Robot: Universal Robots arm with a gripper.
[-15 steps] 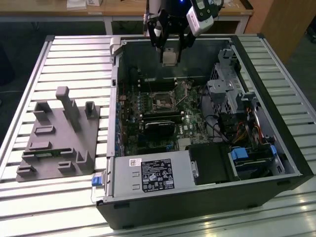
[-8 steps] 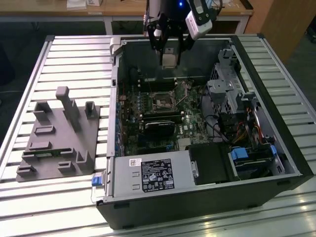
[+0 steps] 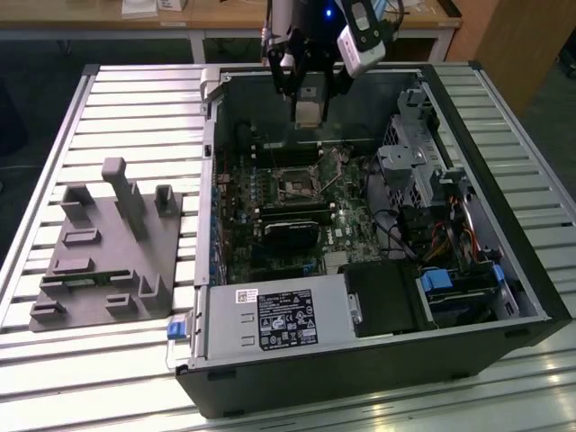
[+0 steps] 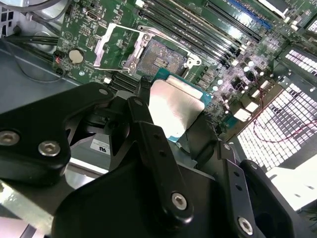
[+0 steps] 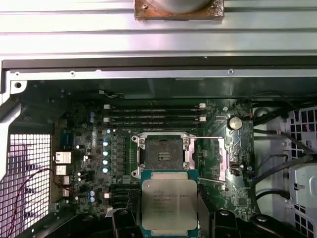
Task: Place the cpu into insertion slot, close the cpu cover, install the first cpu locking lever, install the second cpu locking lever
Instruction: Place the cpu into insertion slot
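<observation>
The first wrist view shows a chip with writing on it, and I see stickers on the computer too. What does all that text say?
Chip, lines of print on its metal top: too small to read.
Black label on the grey box in the exterior view: too blurred to read.
White sticker beside it: too small to read.

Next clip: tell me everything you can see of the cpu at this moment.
The cpu is a small flat square chip with a silvery-beige metal top that carries print, on a thin blue-green base that shows as a border. The black tool grips it by two opposite edges. It hangs above the green circuit board, touching nothing else, well above the insertion slot, a silver-rimmed square socket with a dark centre, uncovered and empty.
</observation>
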